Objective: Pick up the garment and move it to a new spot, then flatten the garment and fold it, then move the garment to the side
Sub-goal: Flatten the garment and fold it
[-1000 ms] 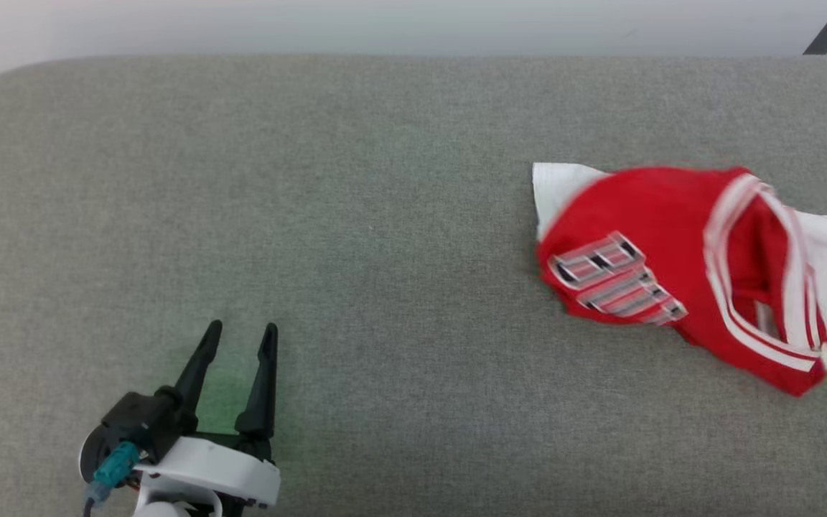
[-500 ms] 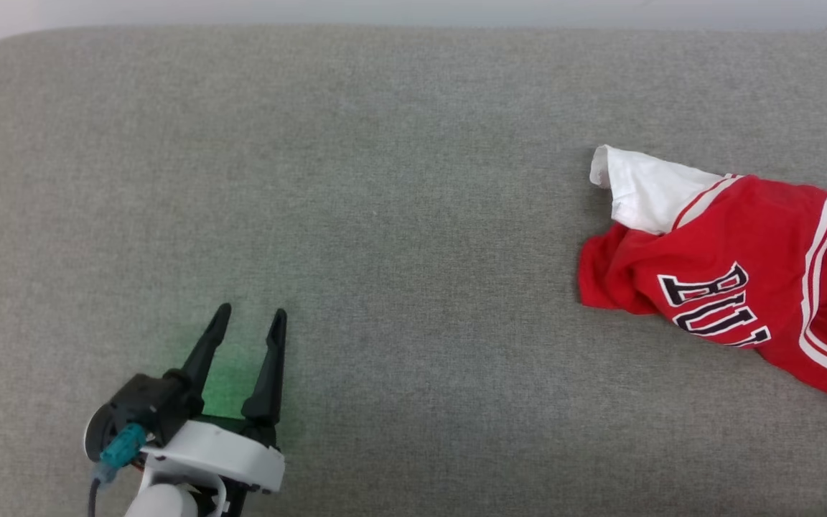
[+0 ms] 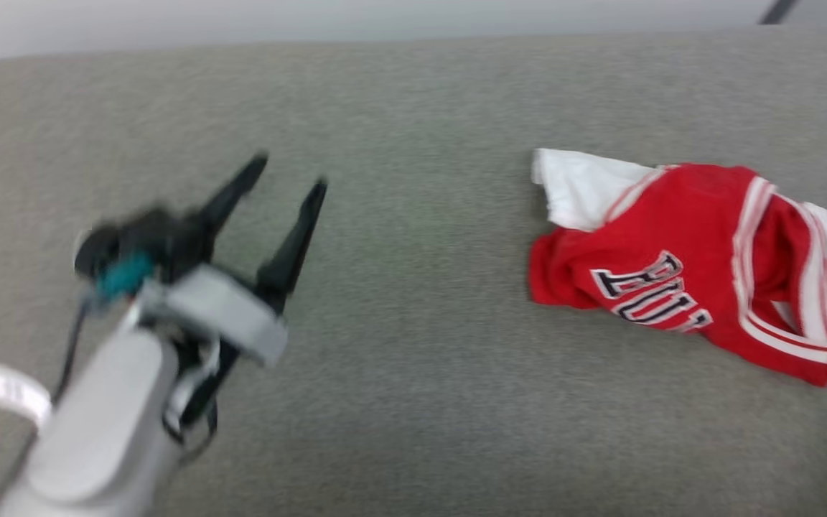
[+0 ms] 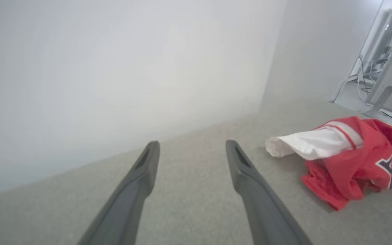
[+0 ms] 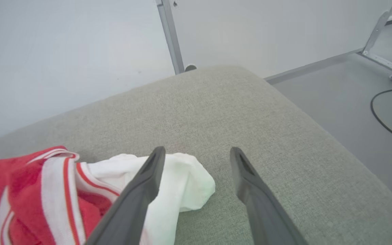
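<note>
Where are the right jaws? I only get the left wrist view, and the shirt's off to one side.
Observer: The right jaws stand open over a white sleeve of the shirt, holding nothing.
Operator: The sleeve I see?
Observer: No, the other one. The head view shows it at the shirt's opposite end.
Operator: What's past it?
Observer: The cushion ends, then comes floor with a black cable.
</note>
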